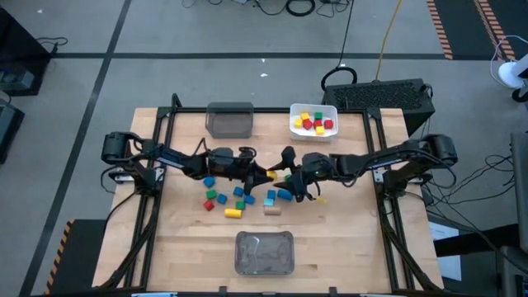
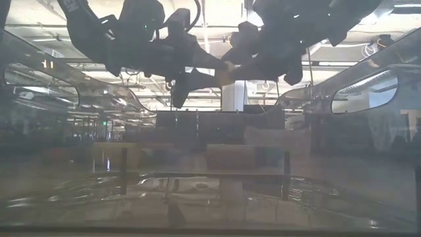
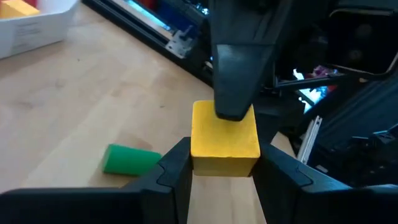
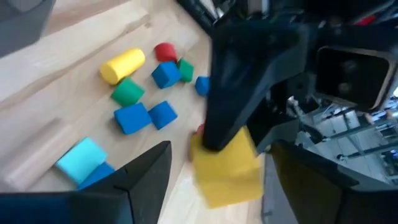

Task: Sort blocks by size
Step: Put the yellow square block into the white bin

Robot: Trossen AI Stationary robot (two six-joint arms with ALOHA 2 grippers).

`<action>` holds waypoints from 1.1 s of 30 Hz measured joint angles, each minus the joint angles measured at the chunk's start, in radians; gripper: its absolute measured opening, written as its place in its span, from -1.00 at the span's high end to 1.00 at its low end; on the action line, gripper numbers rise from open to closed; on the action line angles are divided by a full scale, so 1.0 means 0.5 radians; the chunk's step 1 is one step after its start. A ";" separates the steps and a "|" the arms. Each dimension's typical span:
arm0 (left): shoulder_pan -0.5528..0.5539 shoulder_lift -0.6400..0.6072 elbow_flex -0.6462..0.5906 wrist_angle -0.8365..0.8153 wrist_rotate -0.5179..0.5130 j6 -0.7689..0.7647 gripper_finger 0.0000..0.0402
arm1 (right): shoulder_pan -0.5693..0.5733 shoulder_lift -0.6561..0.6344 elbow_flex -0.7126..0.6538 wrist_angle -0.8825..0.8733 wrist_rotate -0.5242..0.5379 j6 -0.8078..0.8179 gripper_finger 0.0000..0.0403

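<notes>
Left wrist view: left hand (image 3: pixel 224 171) grips a smooth yellow cube (image 3: pixel 224 138).

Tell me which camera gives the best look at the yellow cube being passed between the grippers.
The left wrist view: the yellow cube sits large between the left gripper fingers, the right gripper's finger on it. The right wrist view shows it partly covered, the high view a speck, the low view barely anything.

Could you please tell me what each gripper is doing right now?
Left gripper: closed on the yellow cube.
Right gripper: open, around the same cube.
</notes>
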State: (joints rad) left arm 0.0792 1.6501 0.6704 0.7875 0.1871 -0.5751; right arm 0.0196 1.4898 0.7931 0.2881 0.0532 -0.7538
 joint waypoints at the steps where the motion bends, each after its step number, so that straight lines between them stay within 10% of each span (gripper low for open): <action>1: -0.001 0.000 0.000 -0.002 0.002 -0.010 0.32 | 0.000 0.013 0.000 0.003 0.000 -0.022 -0.28; 16: 0.000 0.000 0.000 -0.018 0.068 -0.078 0.30 | 0.000 0.057 0.000 0.031 0.009 -0.096 0.40; 33: 0.140 -0.038 0.000 -0.132 0.276 -0.033 -0.06 | -0.044 0.047 0.000 -0.041 0.358 0.023 0.40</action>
State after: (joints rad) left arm 0.1492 1.6312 0.6704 0.7216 0.3250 -0.5917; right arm -0.0025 1.5132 0.7933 0.2678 0.2322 -0.7425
